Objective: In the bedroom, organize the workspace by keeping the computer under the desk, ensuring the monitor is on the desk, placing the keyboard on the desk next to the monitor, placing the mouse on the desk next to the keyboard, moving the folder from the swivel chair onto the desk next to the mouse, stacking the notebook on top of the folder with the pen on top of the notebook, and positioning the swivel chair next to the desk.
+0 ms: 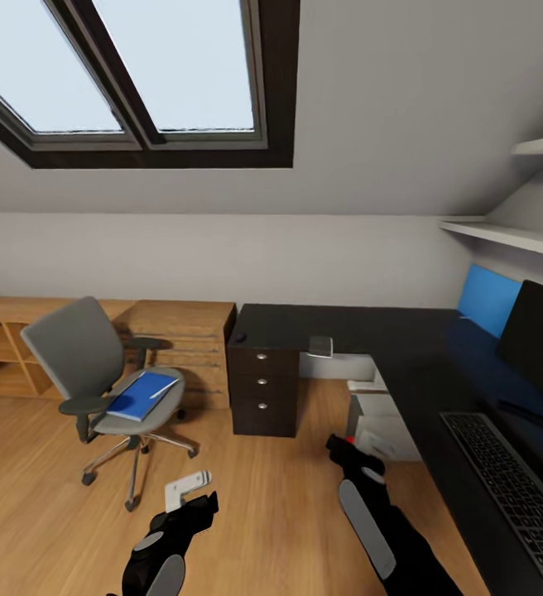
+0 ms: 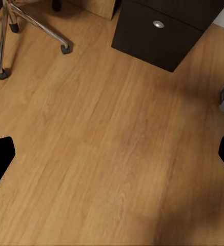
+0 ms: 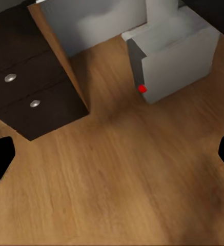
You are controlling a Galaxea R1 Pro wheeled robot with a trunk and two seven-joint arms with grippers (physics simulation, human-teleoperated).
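The folder lies on the chair ahead-left, nearer my left pincer; both pincers spread, empty.

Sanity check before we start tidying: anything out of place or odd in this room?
Yes. A blue folder lies on the grey swivel chair's seat, well away from the black L-shaped desk.

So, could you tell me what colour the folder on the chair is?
Blue folder, clearest in the head view.
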